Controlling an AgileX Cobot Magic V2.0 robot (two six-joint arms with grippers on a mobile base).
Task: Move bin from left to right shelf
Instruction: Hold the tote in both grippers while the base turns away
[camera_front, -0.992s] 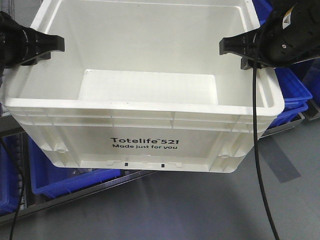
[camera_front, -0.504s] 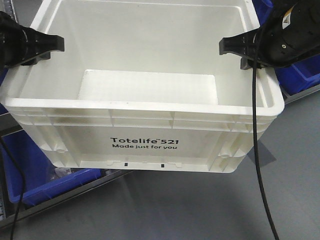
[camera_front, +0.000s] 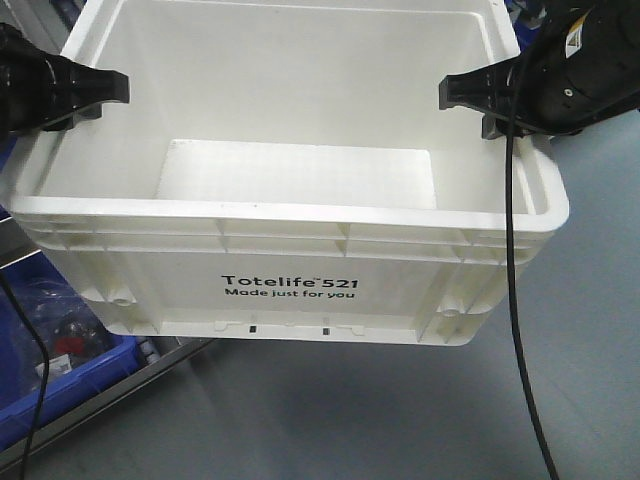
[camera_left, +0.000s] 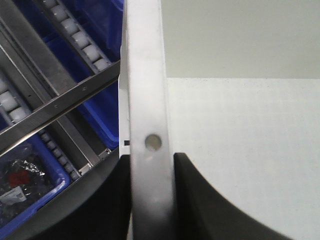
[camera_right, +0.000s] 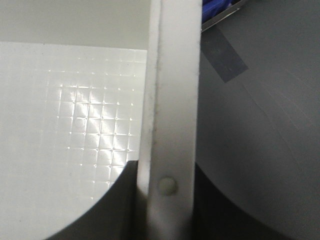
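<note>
In the exterior front-facing view, the large white rectangular plastic bin (camera_front: 290, 270), ribbed under its rim and printed "Totelife 521", hangs level above the grey floor (camera_front: 400, 420), clear of any shelf. The black left claw (camera_front: 105, 90) and black right claw (camera_front: 462, 95) each straddle one side wall at the rim. A blue plastic bin (camera_front: 35, 400) on a metal shelf rail (camera_front: 120, 395) shows at lower left, and a black cable (camera_front: 515, 300) crosses the front.

In the left wrist-mounted view, the white rim runs up the frame with a black finger pressed on each face: the left claw is closed on the bin's side wall. Beside it lie a roller track (camera_left: 80, 40) and a blue tray of packets (camera_left: 25, 185).

In the right wrist-mounted view, the right claw likewise clamps the opposite rim, inside and outside. A dark tape patch (camera_right: 225, 60) marks the floor.

The bin is empty, so it is probably light but bulky. Its moulded walls look stiff, and the smooth rim may slip. Opposite side rims near mid-length, as here, seem the soundest hold; uneven arm travel would likely twist it.
</note>
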